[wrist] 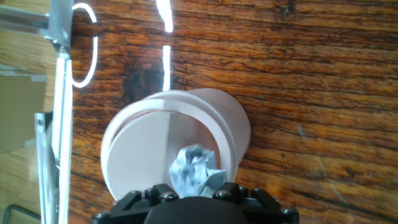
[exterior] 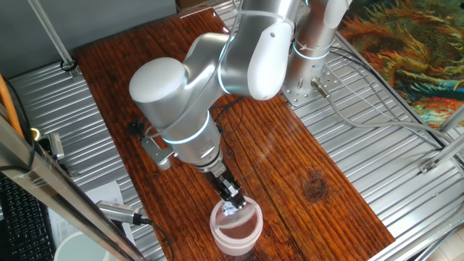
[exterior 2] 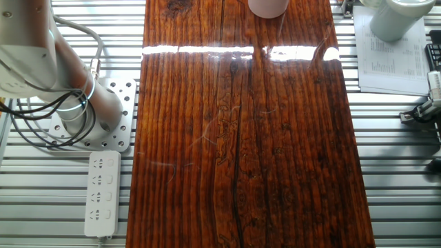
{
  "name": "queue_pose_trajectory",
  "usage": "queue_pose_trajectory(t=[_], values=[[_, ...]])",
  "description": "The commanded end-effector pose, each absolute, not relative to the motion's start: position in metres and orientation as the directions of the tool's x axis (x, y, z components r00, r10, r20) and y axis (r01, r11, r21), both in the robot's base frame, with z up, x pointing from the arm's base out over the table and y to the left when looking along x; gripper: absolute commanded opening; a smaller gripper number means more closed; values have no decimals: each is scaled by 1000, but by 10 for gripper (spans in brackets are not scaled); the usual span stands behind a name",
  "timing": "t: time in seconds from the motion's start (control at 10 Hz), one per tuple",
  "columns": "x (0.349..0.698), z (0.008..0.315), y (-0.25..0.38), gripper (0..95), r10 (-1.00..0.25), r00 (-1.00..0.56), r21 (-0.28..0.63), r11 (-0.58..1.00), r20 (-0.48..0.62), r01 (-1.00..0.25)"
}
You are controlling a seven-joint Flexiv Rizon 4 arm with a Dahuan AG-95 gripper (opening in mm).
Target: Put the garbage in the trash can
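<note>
The trash can (exterior: 236, 226) is a small round pale pinkish-white can at the near end of the wooden table. The hand view shows its flat white lid (wrist: 140, 155) inside the ring. My gripper (exterior: 231, 204) points down right over the lid. It is shut on the garbage (wrist: 195, 169), a small crumpled white-grey paper wad that sits just above the lid; it also shows at the fingertips in one fixed view (exterior: 230, 209). In the other fixed view only the can's side (exterior 2: 267, 7) shows at the top edge, and the gripper is out of view.
A plain white bucket rim (exterior: 78, 248) sits off the table at lower left. A metal frame bar (wrist: 57, 112) runs beside the can. A power strip (exterior 2: 102, 193) lies near the arm base (exterior 2: 79, 114). A white cup (exterior 2: 396, 19) stands on papers.
</note>
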State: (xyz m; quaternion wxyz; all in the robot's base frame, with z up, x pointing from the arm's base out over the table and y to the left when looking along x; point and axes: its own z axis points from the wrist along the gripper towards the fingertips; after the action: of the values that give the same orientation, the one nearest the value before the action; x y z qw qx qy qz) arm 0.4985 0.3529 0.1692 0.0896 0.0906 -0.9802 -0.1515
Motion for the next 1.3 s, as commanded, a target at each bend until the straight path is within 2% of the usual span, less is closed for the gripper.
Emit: queue_pose_trajectory(t=[0.1, 0.5, 0.9, 1.1, 1.3], values=[[498, 168, 352, 0, -206, -968, 314, 937, 145, -152], [499, 159, 350, 0, -207, -968, 314, 937, 139, -155], [501, 165, 353, 0, -209, -968, 317, 936, 141, -156], [500, 167, 353, 380, -220, -966, 324, 932, 138, -166], [501, 167, 353, 380, -224, -965, 325, 930, 136, -170]])
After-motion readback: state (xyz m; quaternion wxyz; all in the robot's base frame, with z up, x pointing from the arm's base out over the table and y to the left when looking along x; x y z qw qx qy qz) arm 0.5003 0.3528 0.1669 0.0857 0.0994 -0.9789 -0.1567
